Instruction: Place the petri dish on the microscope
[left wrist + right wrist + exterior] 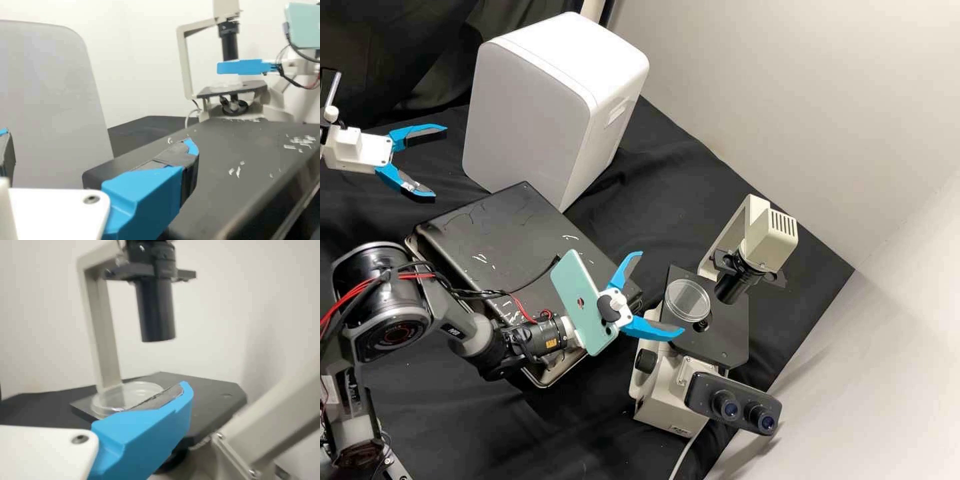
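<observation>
**Petri dish lying on the microscope stage**

The clear petri dish (687, 300) is seen lying flat on the black stage (727, 333) of the microscope (673, 393), right of centre in the high view, near the dark lens tube (730, 288). The right gripper (659, 292) is held just left of the dish, its fingers (650, 328) spread wide and empty. At upper left, the left gripper (437, 161) is held above the tabletop (667, 180), its fingers likewise parted, near a white box (547, 100) and a black tray (500, 240).
</observation>
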You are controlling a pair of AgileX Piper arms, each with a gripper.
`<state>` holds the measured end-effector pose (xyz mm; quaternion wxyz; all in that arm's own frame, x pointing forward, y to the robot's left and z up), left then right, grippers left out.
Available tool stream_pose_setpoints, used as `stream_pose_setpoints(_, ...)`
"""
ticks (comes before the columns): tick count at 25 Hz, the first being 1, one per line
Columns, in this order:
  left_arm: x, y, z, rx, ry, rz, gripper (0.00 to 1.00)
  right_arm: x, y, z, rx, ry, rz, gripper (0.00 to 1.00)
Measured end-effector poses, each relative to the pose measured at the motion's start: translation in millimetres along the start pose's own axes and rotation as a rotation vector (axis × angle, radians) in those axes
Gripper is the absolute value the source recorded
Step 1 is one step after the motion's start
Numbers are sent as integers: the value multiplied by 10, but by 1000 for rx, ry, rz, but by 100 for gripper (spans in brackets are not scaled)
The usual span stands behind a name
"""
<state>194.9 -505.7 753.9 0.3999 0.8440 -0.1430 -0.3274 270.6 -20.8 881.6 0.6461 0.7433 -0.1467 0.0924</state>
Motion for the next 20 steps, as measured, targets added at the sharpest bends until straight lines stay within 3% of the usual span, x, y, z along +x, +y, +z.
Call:
stream_pose_setpoints(2,-6,10,-9,-5,14,8,100,-120,-29,-58,7,13,-12,100)
stream_pose_setpoints(3,-16,23,-4,10,16,14,100,-223,-68,-80,10,13,-30,100)
stream_pose_setpoints(6,-100,82,29,94,38,45,100,-362,-114,-111,6,18,-59,100)
stream_pose_setpoints(9,-175,165,37,127,83,94,100,-375,-128,-119,8,20,-61,100)
stream_pose_setpoints(11,-182,189,40,114,84,113,100,-377,-142,-129,9,24,-67,100)
stream_pose_setpoints(12,-179,186,39,87,81,116,100,-377,-142,-129,9,24,-67,100)
stream_pose_setpoints(15,-164,179,25,48,83,114,100,-378,-151,-136,10,27,-70,100)
stream_pose_setpoints(20,-163,177,22,46,87,114,100,-381,-164,-145,11,30,-76,100)
